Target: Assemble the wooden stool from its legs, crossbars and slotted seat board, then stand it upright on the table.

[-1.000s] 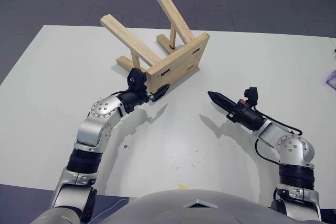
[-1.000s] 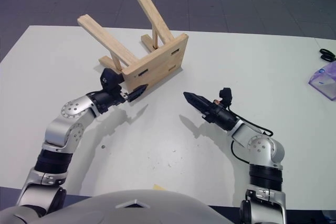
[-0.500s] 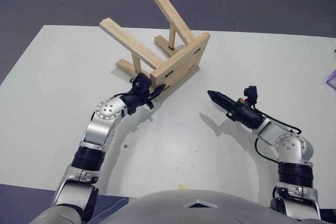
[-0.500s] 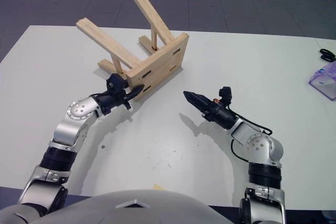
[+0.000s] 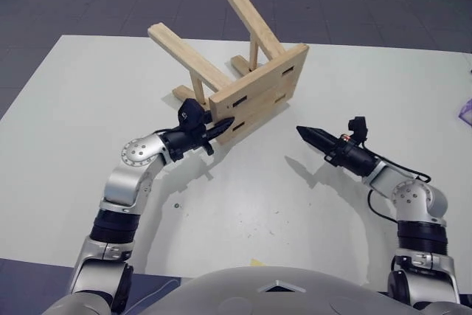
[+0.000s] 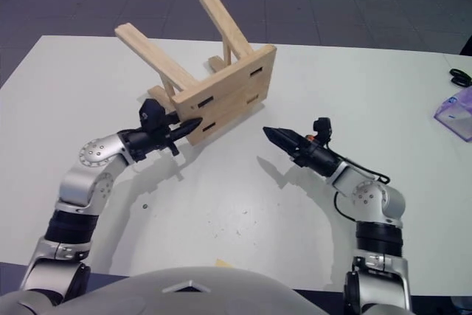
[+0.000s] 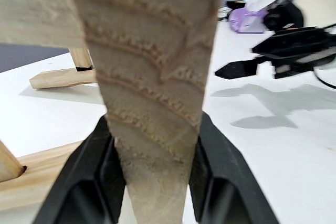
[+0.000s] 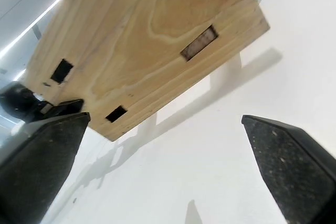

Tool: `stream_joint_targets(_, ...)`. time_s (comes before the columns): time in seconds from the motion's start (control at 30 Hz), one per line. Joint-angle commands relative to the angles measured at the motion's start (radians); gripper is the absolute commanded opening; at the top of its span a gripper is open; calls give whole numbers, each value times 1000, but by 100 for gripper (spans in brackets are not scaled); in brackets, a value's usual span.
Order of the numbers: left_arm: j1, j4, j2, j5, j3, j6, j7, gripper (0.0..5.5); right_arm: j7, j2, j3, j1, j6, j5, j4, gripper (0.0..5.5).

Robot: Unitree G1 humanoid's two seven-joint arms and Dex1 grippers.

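Observation:
The wooden stool lies tipped on the white table [image 5: 88,108], its slotted seat board [image 5: 258,94] facing me and its legs [image 5: 188,53] pointing up and away. My left gripper [image 5: 220,125] is shut on the board's lower left edge; the wrist view has the wood [image 7: 152,77] clamped between the black fingers [image 7: 100,171]. My right gripper [image 5: 304,133] hovers over the table to the right of the board, apart from it. In its wrist view the fingers [image 8: 42,150] stand wide apart and open, aimed at the board's face [image 8: 152,40].
A purple container [image 6: 456,112] and a small black object [image 6: 461,77] sit at the table's far right edge. A yellow scrap [image 5: 256,262] lies near the front edge. Bare table surface stretches between the two arms and to the left of the stool.
The stool has shifted to the right with my left gripper holding the board's edge. My right gripper drew slightly to the right.

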Motion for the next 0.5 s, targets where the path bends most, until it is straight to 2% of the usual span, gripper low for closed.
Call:
stream_joint_targets(0.03,19,35,92,-78,46,9,-178,135,204,-156,59,-39,-90,-111,68,540)
stream_joint_targets(0.2,39,76,156,-117,57,10,-345,135,362,-235,98,-115,-132,-167,117,540)
stream_joint_targets(0.37,46,-1,188,-175,57,62,-401,135,387,-163,158,-257,-179,-220,190,540)
stream_joint_targets(0.5,24,-17,204,-179,39,88,-426,135,500,-161,255,-275,-170,-257,185,540)
